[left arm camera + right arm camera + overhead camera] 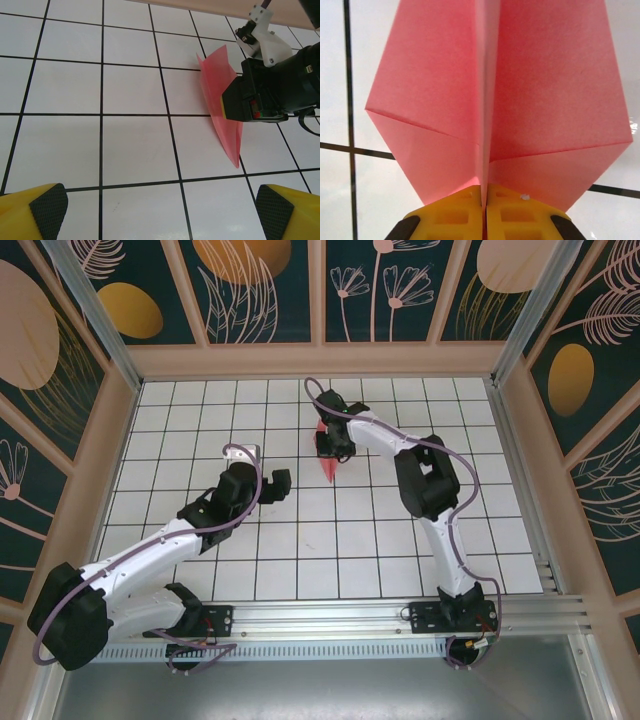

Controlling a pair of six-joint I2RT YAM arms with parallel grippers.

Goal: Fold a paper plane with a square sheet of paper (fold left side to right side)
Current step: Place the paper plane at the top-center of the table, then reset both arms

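Observation:
The square sheet of paper is folded into a salmon-pink paper plane (pixel 329 467), held over the far middle of the tiled table with its sharp tip pointing toward the near edge. My right gripper (pixel 334 446) is shut on its centre ridge. In the right wrist view the ridge runs down between the yellow fingers (pixel 454 216), and the wings of the paper plane (pixel 540 90) spread to both sides above my right gripper (pixel 484 201). My left gripper (pixel 276 485) stands open and empty to the plane's left. In the left wrist view the paper plane (pixel 220 115) lies ahead and to the right of my left gripper (pixel 160 210).
The white grid-tiled table (pixel 300 540) is enclosed by low wooden walls (pixel 320 360) at the back and sides. The right arm's black wrist (pixel 280 85) reaches in from the right beside the plane. An aluminium rail (pixel 330 615) runs along the near edge.

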